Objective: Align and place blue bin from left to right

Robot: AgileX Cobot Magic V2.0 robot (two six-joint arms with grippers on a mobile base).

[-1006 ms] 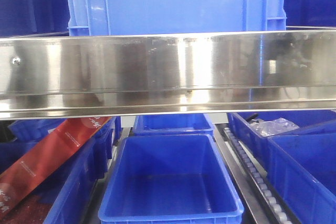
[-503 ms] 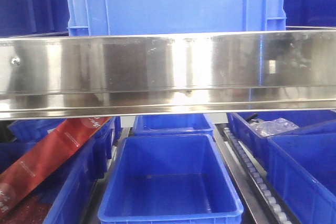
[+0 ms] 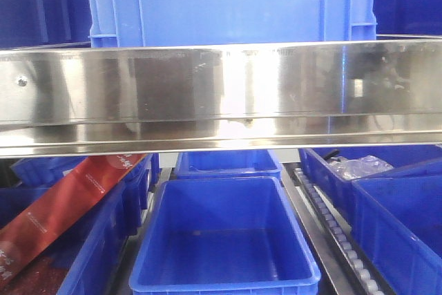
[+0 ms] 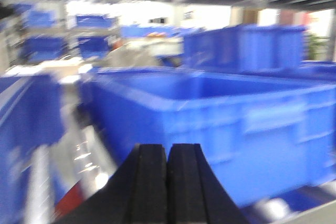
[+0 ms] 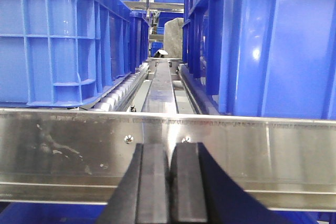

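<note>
Stainless-steel shelf rail (image 3: 221,94) spans the full width of the front view, its polished face showing reflections and a screw head near the left end. Above it, the blue bin (image 3: 231,5) stands on the upper shelf level, centred-left in the view, with raised vertical ribs near its corners and rectangular cut-outs at the rim. Below the rail, a smaller deep-blue bin (image 3: 224,240) sits open and centred, with more deep-blue bins on both sides. A red package (image 3: 65,208) leans diagonally in the bin at left; it carries white characters too small to read. A roller track (image 3: 335,229) runs between the centre and right bins, and a clear plastic bag (image 3: 359,166) lies in the right rear bin.

Left end effector (image 4: 167,182): black fingers pressed together, clenched on nothing, in front of a blurred blue crate.

Right end effector (image 5: 171,182): fingers together, grasping nothing, facing the steel rail between 2 blue crates.

No readable brand or label appears.
</note>
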